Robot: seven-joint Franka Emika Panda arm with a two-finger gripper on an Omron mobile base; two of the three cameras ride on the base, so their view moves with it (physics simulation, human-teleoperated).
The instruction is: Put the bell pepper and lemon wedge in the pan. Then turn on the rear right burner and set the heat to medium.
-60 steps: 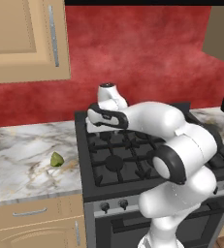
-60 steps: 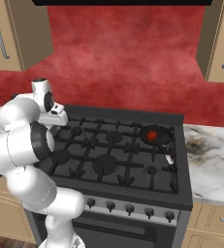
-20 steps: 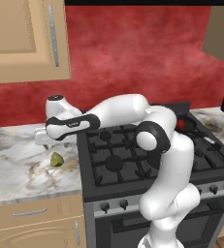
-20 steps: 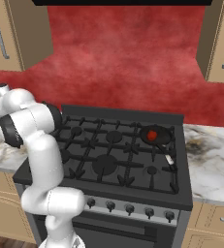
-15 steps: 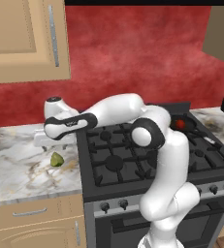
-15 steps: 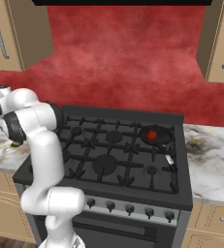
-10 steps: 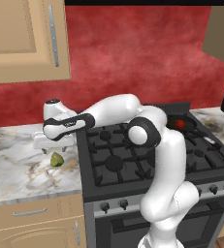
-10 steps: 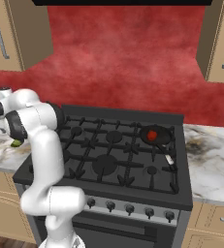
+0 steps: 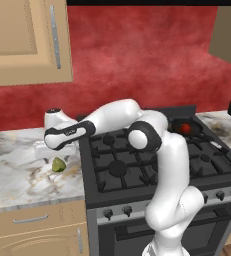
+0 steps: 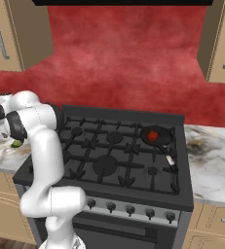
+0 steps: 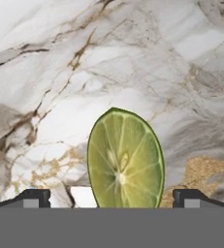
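The lemon wedge (image 11: 125, 162) lies on the marble counter, cut face up, close under my hand; its green edge also shows as the lemon wedge (image 9: 58, 164) left of the stove and the lemon wedge (image 10: 16, 143). My gripper (image 11: 111, 198) is open, its dark fingertips (image 11: 33, 197) standing either side of the wedge, just above it. The gripper (image 9: 51, 154) hangs over the counter at the stove's left edge. The red bell pepper (image 10: 153, 135) sits in the black pan (image 10: 161, 141) on the rear right burner; pepper (image 9: 186, 128) and pan (image 9: 195, 127) show behind my arm too.
The black gas stove (image 9: 137, 165) fills the middle, with knobs (image 10: 129, 209) along its front. Marble counter (image 9: 17, 175) stretches left and counter (image 10: 211, 165) right. Wooden wall cabinets (image 9: 27, 40) hang above the left counter against a red wall.
My arm swung from over the stove out left to the counter. Over the last second the hand has sunk lower over the lemon wedge, jaws staying open.
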